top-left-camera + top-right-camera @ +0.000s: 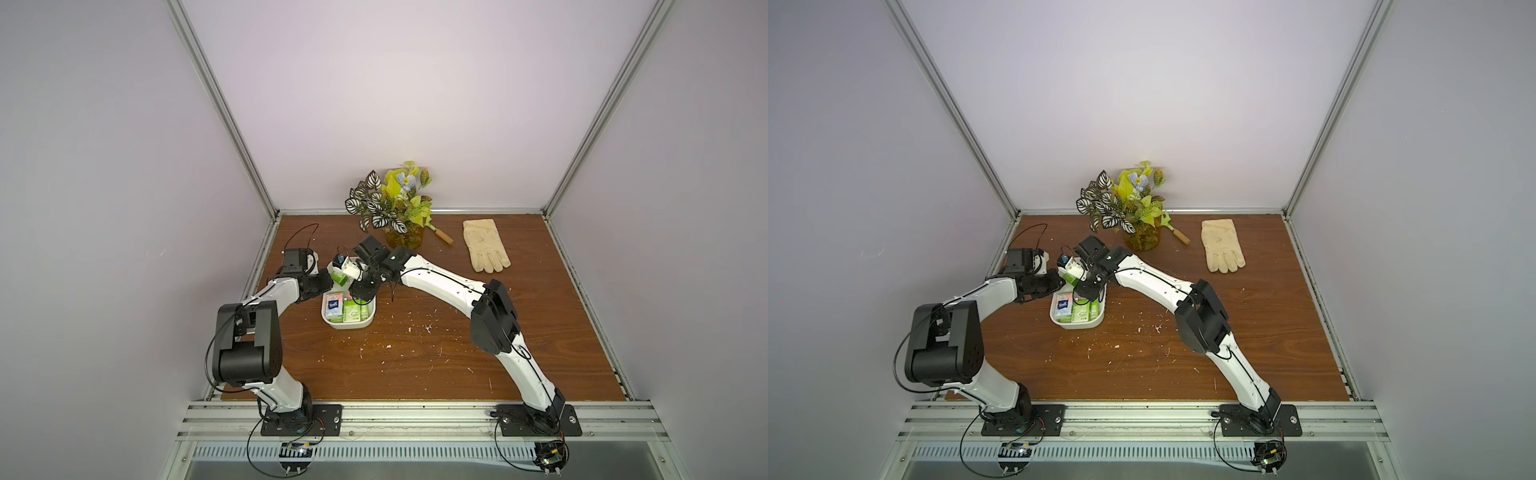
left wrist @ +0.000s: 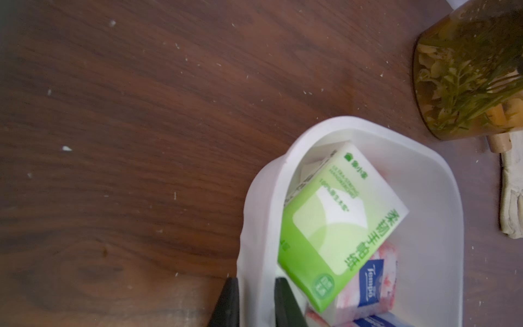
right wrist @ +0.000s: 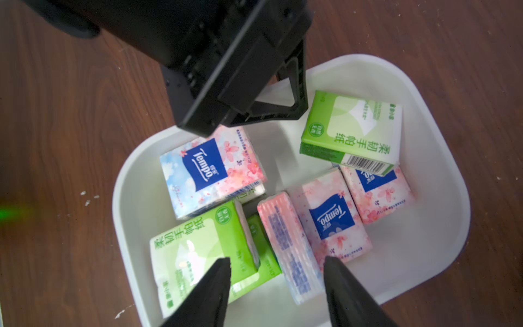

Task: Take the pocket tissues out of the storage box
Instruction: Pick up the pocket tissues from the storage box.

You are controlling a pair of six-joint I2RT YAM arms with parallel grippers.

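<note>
**Claw tips poised over a tub of tissues**

Right claw (image 3: 277, 260) sits closest to its wrist camera. Its two black tips are spread wide and released, hovering just above the pocket tissues (image 3: 331, 220) and gripping none of them. One tip hangs over a green-and-white packet, and the other is beside a pink packet standing on its edge.

Every packet in sight lies inside the storage box (image 3: 435, 254). They are a loose jumble of green-and-white and pink ones with dark blue labels, some flat and some leaning on their neighbours. One green packet rests on top of a pink one near the far wall.

The left claw (image 2: 256, 280) is clenched on the box itself, with one finger outside the white side wall, one inside, and the rim pinched between them.

In both top views the box (image 1: 347, 327) (image 1: 1077, 325) stands on the wooden counter (image 1: 415, 365). It is towards the left side, near the amber plant pot (image 1: 404, 239), and both arms reach in over it. A cream glove (image 1: 486, 247) lies well apart to the right.
</note>
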